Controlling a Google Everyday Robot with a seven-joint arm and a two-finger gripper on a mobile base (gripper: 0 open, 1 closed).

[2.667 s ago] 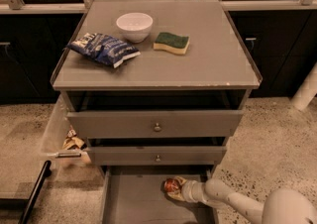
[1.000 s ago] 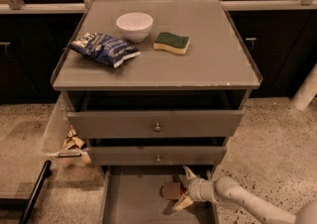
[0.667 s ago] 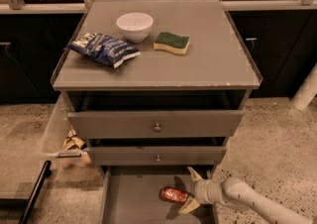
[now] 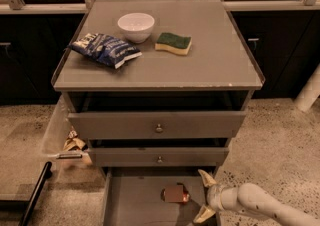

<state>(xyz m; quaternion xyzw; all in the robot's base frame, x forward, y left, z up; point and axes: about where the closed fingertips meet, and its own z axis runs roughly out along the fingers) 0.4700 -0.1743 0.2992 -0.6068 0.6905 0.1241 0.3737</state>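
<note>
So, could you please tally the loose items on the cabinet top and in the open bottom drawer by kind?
White bowl: 1
Blue snack bag: 1
Green-and-yellow sponge: 1
Reddish-brown item in the bottom drawer: 1
Total: 4
The end effector sits at that drawer's right side, fingers open, beside the Reddish-brown item.

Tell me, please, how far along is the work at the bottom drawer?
Done: the bottom drawer stands pulled out and a small reddish-brown object lies on its floor. In hand: nothing; the gripper is open, close beside the object, not touching it. Left: the drawer is not yet shut.
</note>
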